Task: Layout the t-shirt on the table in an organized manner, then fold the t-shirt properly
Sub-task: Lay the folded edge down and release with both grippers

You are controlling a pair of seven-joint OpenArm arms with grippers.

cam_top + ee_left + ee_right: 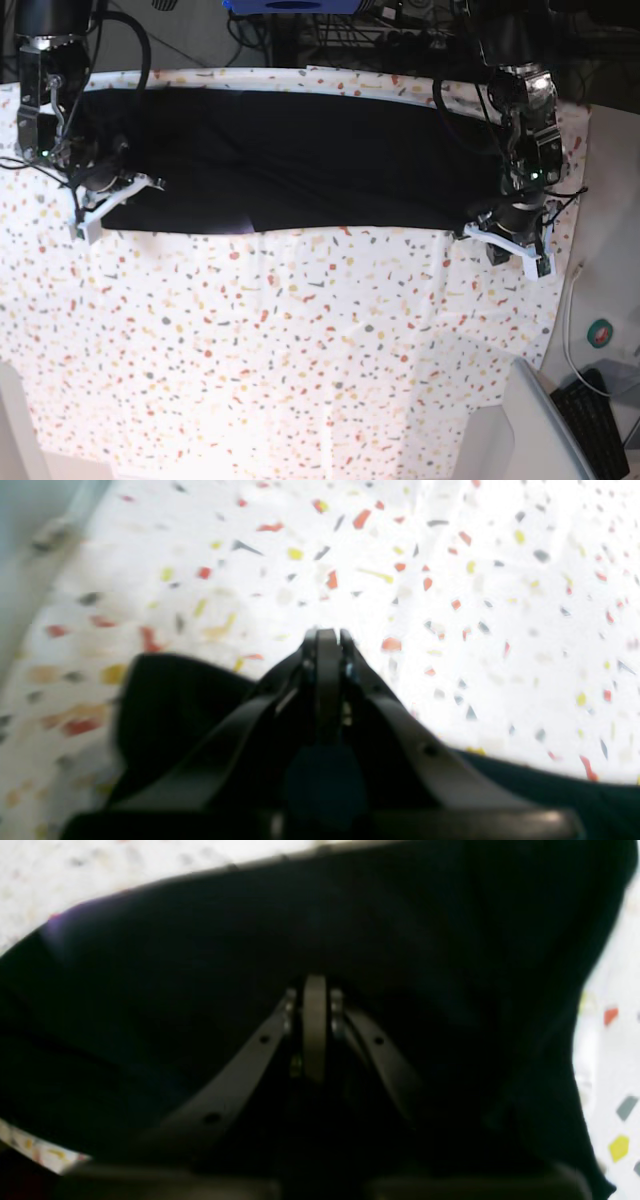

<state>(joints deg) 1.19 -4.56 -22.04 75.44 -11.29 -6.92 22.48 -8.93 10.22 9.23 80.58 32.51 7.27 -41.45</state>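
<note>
The t-shirt (290, 160) is lying as a long black band across the far part of the counter (300, 350), its near edge running straight between the two arms. The left gripper (515, 240) is sitting at the shirt's end in the base view's right; its fingers (327, 650) are pressed fully together, and cloth is bunching beneath them, though whether any is pinched I cannot tell. The right gripper (105, 200) is at the opposite end, fingers (315, 1005) likewise closed tight over dark fabric.

The shirt looks light, limp and likely to sag or crease, so taking it by corners or hems seems wisest.

Both wrist views are blurring badly; sleeves, neck and label are not showing, and the fingertips' contact is hard to make out.
</note>
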